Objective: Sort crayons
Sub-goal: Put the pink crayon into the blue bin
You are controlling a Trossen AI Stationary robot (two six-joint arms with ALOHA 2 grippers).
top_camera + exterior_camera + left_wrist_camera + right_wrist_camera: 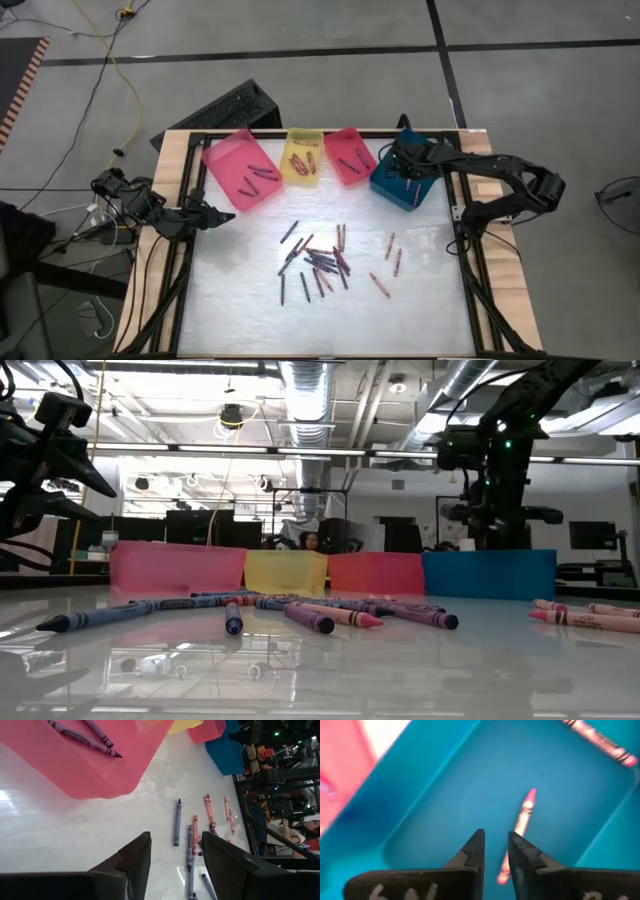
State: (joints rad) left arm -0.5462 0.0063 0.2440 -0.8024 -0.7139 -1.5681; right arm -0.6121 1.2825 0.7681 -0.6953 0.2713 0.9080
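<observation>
Right gripper [495,847] over blue tray [445,785], fingers a little apart, holding nothing.
Pink crayon [520,825] just past fingertips, pointing away, dropping into tray.

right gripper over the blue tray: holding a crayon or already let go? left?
Nothing is held. The right gripper has its fingers parted over the blue tray, a pink crayon loose below. The left gripper is open and empty.

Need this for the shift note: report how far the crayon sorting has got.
Done: some crayons already lie in the pink tray, yellow tray, red tray and blue tray. In hand: the right gripper, jaws parted, hangs over the blue tray with a pink crayon loose below it. The left gripper waits open. Left: the scattered crayons mid-table.
</observation>
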